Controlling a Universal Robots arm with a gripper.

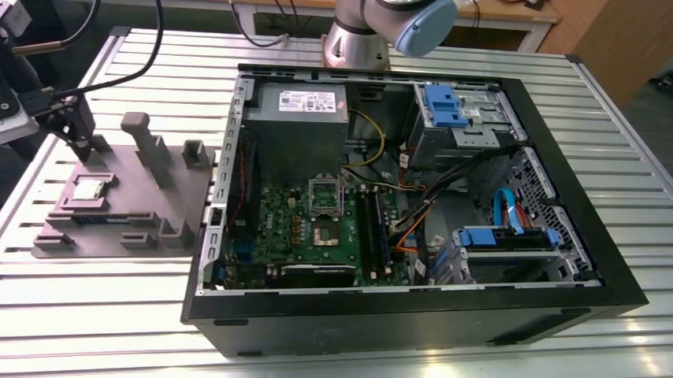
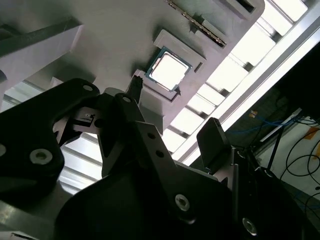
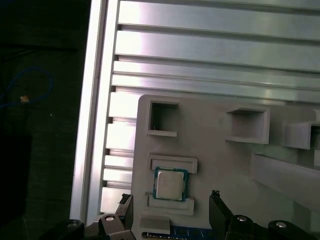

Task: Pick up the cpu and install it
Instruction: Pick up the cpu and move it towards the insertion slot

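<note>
Sitting in grey tray [image 1: 113, 239], cpu [image 3: 170, 184]; slatted metal table [image 1: 105, 315].

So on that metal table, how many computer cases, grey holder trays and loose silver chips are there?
Computer case: 1
Grey holder tray: 1
Silver chip, the cpu, lying on the tray: 1
Total: 3

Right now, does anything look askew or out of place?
Nothing stands out. The cpu lies flat and square in its seat on the grey holder, and the open gripper hangs close to it.
</note>
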